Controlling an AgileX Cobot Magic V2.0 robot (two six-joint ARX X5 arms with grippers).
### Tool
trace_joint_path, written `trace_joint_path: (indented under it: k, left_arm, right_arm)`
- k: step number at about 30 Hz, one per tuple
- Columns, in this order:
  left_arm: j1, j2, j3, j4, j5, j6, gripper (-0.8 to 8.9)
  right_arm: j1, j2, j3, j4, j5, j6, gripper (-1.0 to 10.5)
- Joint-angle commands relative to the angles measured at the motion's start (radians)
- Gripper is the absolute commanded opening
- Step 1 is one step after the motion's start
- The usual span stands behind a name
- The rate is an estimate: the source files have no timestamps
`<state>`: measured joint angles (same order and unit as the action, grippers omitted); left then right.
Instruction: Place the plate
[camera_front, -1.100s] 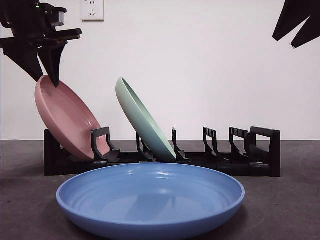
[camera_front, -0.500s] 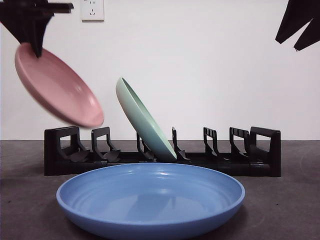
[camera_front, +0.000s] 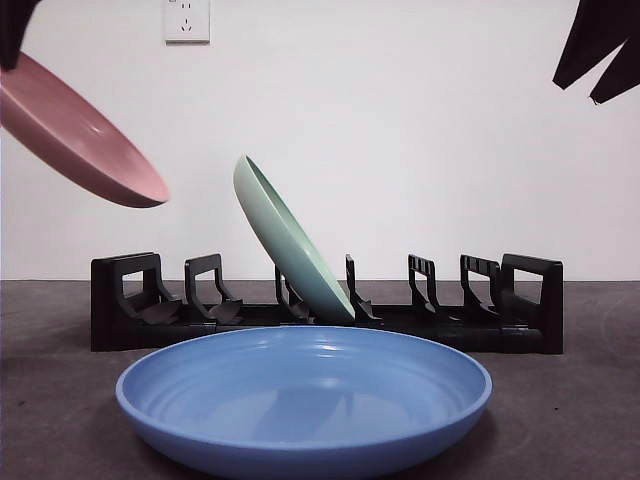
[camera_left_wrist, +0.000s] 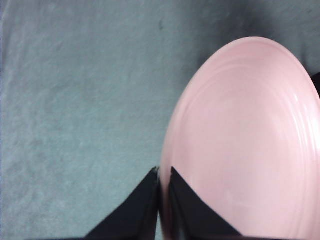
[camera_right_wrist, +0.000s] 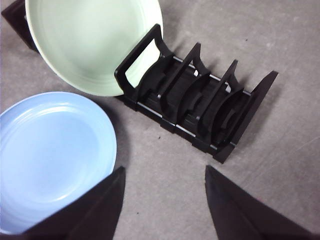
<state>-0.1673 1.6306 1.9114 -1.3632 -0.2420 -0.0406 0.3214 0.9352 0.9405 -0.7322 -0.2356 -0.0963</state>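
Note:
My left gripper is shut on the rim of a pink plate. In the front view that pink plate hangs tilted at the upper left, above and clear of the black dish rack. A green plate leans in a middle slot of the rack. A blue plate lies flat on the table in front of the rack. My right gripper is open, high above the table between the blue plate and the rack's empty slots.
The grey table stretches around the rack. A white wall with a power socket stands behind. The right arm shows as a black tip at the top right corner.
The left gripper has lifted the pink plate out of the rack's leftmost slot, up and to the left. The right arm has barely moved.

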Motion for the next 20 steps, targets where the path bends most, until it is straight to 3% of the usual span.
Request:
trace_joint_path:
  k: [1, 9, 20]
  left_arm:
    - [0.015, -0.04, -0.008, 0.023, 0.045, 0.002, 0.16]
    - [0.043, -0.33, -0.36, 0.178, 0.14, -0.014, 0.16]
    - [0.043, -0.826, -0.762, 0.194, 0.181, -0.2, 0.16]
  right_arm:
    - [0.003, 0.005, 0.014, -0.003, 0.0, 0.01, 2.5]
    - [0.003, 0.005, 0.014, -0.005, 0.0, 0.006, 2.5]
    - [0.003, 0.005, 0.014, -0.007, -0.001, 0.006, 2.5]
